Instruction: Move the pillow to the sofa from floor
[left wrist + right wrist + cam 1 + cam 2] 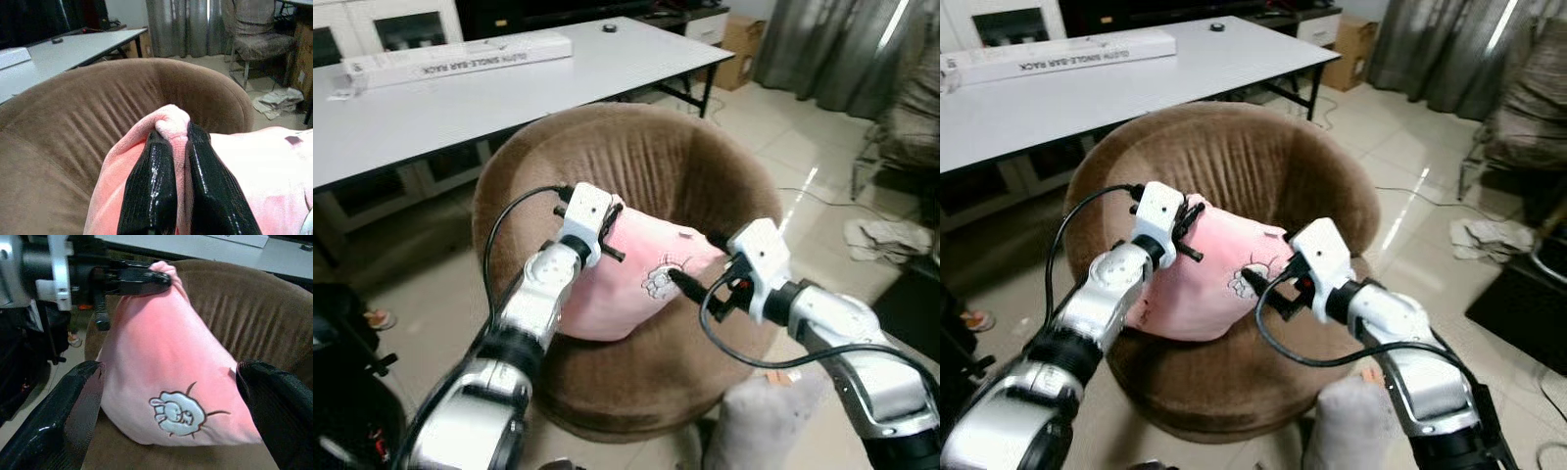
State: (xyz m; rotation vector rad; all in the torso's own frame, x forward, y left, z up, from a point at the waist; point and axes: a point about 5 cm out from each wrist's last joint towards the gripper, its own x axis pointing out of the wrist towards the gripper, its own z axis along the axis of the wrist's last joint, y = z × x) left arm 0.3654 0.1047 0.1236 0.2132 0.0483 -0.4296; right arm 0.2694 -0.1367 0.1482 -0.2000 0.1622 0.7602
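We find the round brown sofa [646, 166] directly ahead, its curved back rising behind the seat. Behind it stands a white counter [460, 98] carrying a long white box [460, 57]; on the floor at the robot's feet lies a grey cushion [759, 421].

The pink pillow [636, 279] is already off the floor and on the sofa seat, its lower edge resting on the seat, its upper left corner pulled up into a peak. Its long axis runs across the seat, from our left arm to our right.

The left gripper [180, 161] has its jaws clenched on that raised corner, a fold of pink fabric pinched between them. The right gripper [166, 406] sits at the pillow's opposite corner with its jaws spread wide, one black finger [73, 406] on either side of the pillow's face, not touching it as far as we can tell.

We judge the pillow lies between the two grippers, held by the left only. The right arm therefore governs the coming move: closing on its corner while the left keeps hold should secure the pillow at both ends.
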